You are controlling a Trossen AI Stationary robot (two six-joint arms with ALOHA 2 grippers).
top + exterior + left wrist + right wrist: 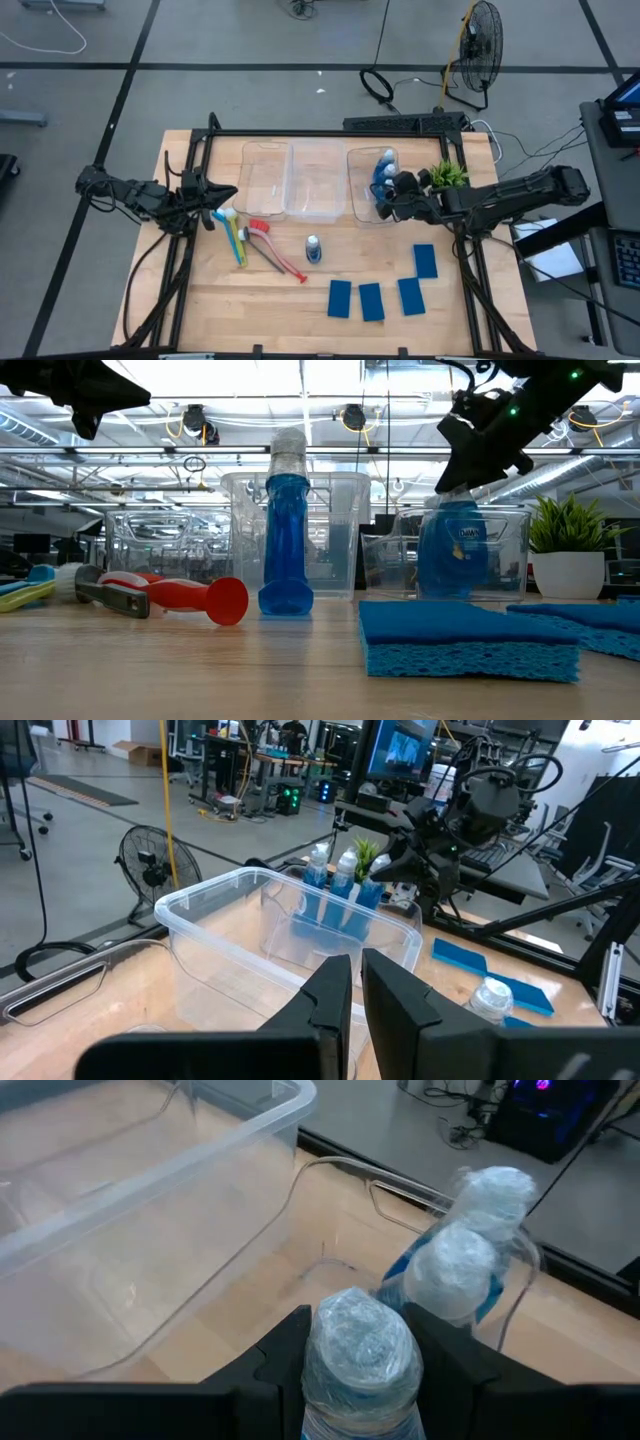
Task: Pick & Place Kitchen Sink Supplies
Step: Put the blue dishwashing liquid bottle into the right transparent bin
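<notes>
Sponges, four flat blue ones, lie nearest the front edge of the bench point(200, 300), toward its right side: three in a row point(339, 298) point(372, 301) point(410, 296) and a fourth point(425, 260) just behind them. Farther back, near the middle, one blue-and-white bottle point(313, 249) stands upright and alone. To its left lie the dish brushes: the red brush point(272, 246) angled toward the front, the yellow-green brush point(238, 243) and the light blue brush point(228, 222) beside it, heads toward the back.

Behind these, three clear plastic bins stand side by side along the rear half: the left bin point(265, 176), the middle bin point(318, 178) and the right bin point(364, 185). The right bin already holds two bottles point(385, 165) standing together near its far wall.

The right gripper point(390, 196) is over the right bin, its fingers pinching a third bottle point(362, 1350) by the neck below the white cap; that bottle stands upright within the bin's walls, just beside the other two. Its base touches the bin floor.

The left gripper point(222, 193) waits above the bench near the left bin's left wall, over the brush heads, fingers pressed nearly together and holding nothing.

A small potted plant point(448, 175) stands at the right rear corner, just beyond the right bin.
</notes>
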